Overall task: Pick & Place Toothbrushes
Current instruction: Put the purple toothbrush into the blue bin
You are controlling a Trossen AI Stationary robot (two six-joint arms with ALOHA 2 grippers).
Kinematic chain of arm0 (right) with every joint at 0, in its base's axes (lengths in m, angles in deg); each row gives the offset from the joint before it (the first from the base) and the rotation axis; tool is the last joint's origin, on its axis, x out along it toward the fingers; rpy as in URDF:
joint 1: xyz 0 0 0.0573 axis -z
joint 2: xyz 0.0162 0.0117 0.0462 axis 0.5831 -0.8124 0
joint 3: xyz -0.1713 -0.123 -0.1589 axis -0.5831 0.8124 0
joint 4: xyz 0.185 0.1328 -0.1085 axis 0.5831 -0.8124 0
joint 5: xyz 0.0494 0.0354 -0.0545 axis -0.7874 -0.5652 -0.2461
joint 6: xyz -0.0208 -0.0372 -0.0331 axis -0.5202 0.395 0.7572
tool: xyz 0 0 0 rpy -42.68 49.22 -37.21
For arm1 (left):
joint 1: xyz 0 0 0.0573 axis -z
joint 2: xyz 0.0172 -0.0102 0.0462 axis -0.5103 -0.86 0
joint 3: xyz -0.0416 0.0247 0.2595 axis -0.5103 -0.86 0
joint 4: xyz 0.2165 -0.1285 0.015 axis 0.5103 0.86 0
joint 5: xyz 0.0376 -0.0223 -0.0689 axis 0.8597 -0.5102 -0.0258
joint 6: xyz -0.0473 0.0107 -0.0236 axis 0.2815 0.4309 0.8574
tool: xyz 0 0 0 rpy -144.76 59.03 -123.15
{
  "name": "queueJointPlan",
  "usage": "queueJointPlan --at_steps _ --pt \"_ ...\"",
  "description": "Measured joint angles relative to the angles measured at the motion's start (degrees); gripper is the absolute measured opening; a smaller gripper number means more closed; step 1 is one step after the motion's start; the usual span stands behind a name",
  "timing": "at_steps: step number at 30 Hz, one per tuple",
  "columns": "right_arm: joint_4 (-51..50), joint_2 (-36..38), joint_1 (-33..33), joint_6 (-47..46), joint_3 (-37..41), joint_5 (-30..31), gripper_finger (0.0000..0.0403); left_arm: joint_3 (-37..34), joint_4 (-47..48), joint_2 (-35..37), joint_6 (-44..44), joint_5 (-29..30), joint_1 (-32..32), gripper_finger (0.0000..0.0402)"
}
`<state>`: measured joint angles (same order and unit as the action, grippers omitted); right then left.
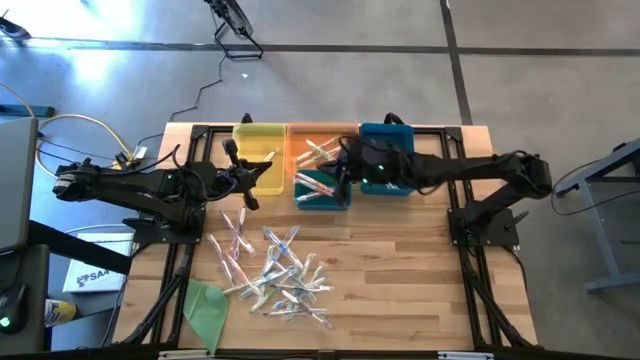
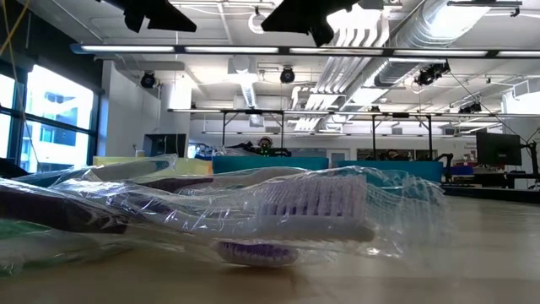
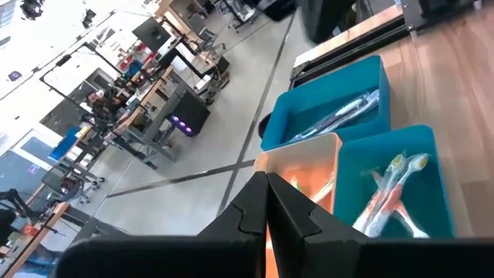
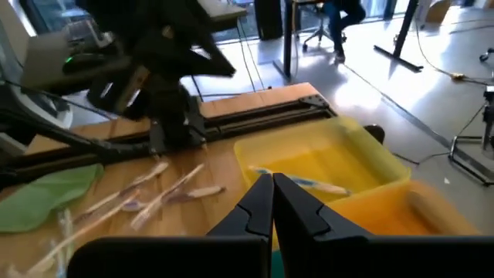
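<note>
On wooden tabletop (image 1: 400, 260), toothbrushes (image 1: 275, 270) lie scattered in loose pile: thin whitish sticks in clear wrap, pink, blue, teal accents. More sit in yellow bin (image 1: 258, 145), orange bin (image 1: 318, 150), teal bins (image 1: 388, 160). Left gripper (image 1: 243, 178) beside yellow bin, jaws together, empty. Right gripper (image 1: 338, 178) over bins, jaws together, empty. Green sheet (image 1: 206, 308) at table corner. Grey concrete floor (image 1: 400, 60) around; desks, ceiling ducts beyond.

Glossy clear-wrapped toothbrushes (image 1: 272, 268) lie on a matt wooden table (image 1: 400, 270).
</note>
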<state>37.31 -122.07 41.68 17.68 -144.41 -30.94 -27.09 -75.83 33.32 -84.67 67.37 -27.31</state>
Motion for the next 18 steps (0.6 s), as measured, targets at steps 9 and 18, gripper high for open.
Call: queueJointPlan --at_steps 9,18 --pt "12.98 11.89 -0.38 -1.91 15.56 -0.09 0.0002 0.00 -0.46 0.00 2.63 -2.62 0.02 0.0000" --pt "11.41 28.72 -0.10 -1.56 27.49 -0.18 0.0002 0.00 -0.88 0.00 4.58 -2.64 0.02 0.0000"
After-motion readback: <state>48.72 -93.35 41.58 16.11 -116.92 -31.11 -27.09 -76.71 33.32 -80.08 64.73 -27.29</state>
